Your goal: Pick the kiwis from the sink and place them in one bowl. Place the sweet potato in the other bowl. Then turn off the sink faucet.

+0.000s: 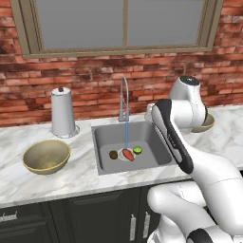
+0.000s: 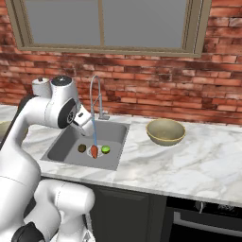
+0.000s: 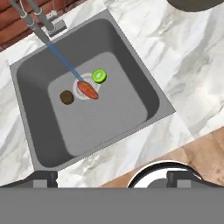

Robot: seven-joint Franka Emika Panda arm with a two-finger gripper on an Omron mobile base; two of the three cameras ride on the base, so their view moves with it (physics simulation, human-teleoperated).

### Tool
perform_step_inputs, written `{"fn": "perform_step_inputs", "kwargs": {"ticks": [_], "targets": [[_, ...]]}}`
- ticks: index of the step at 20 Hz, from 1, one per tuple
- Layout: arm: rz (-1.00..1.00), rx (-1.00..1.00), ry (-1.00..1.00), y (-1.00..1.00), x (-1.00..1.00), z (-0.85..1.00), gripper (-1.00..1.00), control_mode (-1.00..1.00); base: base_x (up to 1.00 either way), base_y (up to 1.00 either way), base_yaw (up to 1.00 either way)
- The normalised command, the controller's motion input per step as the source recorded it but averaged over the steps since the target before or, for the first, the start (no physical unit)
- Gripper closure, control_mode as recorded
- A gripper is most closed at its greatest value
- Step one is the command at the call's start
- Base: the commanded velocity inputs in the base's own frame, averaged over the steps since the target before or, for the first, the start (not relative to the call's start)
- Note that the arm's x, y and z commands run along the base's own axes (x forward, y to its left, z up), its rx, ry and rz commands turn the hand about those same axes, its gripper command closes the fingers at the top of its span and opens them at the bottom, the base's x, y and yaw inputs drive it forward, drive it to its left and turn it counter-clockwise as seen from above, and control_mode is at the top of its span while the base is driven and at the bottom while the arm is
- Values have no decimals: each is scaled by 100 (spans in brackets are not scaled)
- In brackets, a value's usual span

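1. A white robot arm stands at a marble kitchen counter, its hand raised above the sink point(image 1: 102, 142), a square grey basin below a brick wall and a window.
2. The gripper point(image 3: 112, 177) looks down into the basin from high up; its two dark finger tips stand wide apart with nothing between them.
3. On the sink floor lie all three items: the brown kiwi point(image 3: 66, 97) to the left, the sweet potato point(image 3: 89, 90) on the drain in the middle, and the green kiwi point(image 3: 99, 76) just to its right.
4. The faucet point(image 1: 124, 97) at the far edge is running; a blue stream falls onto the sweet potato.
5. One bowl point(image 1: 46, 155) sits on the counter left of the sink, the other bowl point(image 2: 165, 131) on the right. Both look empty.
6. Judgement: the first pick has not begun. The next move calls for lowering the open hand over one kiwi, clear of the sweet potato beside it.
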Motion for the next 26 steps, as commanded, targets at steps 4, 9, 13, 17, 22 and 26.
{"fn": "perform_step_inputs", "kwargs": {"ticks": [4, 9, 13, 17, 22, 26], "targets": [[-22, 19, 0, -4, 0, -16, -100, -100, 0, 0, 0], [-23, 16, 0, -2, 0, -18, -100, -100, 0, 0, 0], [-27, 10, 1, 0, 0, -20, -100, -100, 0, 0, 0], [-26, 11, 7, -2, 1, -18, -100, -100, 0, 0, 0], [-18, 15, 12, -16, 3, -14, -100, -100, 0, 0, 0], [-12, 18, 11, -19, 11, -19, -100, -100, 0, 0, 0]]}}
